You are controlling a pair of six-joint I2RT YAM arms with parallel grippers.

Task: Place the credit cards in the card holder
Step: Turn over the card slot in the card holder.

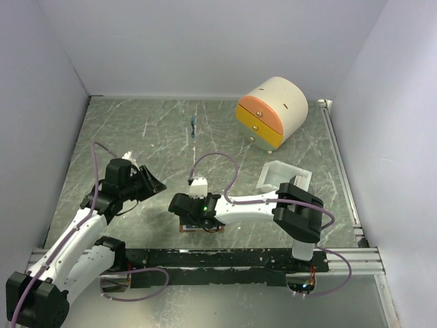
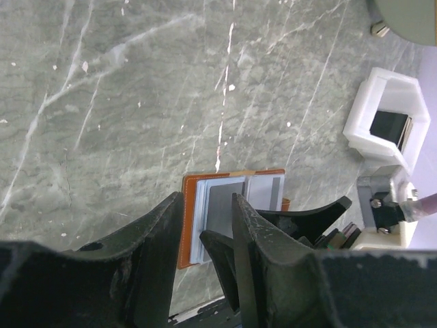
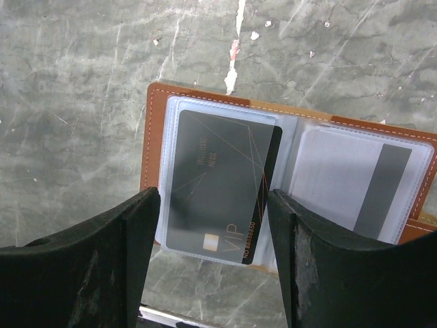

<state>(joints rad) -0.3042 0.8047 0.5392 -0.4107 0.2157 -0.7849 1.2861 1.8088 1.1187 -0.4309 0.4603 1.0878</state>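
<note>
The wallet [image 3: 151, 137] lies open near the table's [image 1: 136, 137] near edge, with a brown rim and pale clear pockets. A grey VIP card [image 3: 218, 184] lies on one pocket and a striped card [image 3: 355, 184] on the other. The right gripper [image 3: 212, 198] is open, straddling the grey card. The left gripper [image 2: 205, 198] is open and empty.

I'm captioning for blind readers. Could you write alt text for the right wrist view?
An open brown card holder lies on the grey marbled table, a dark VIP card under its left clear pocket and a pale card with a grey stripe in the right one. The right claw hangs open, its fingers flanking the dark card.
</note>
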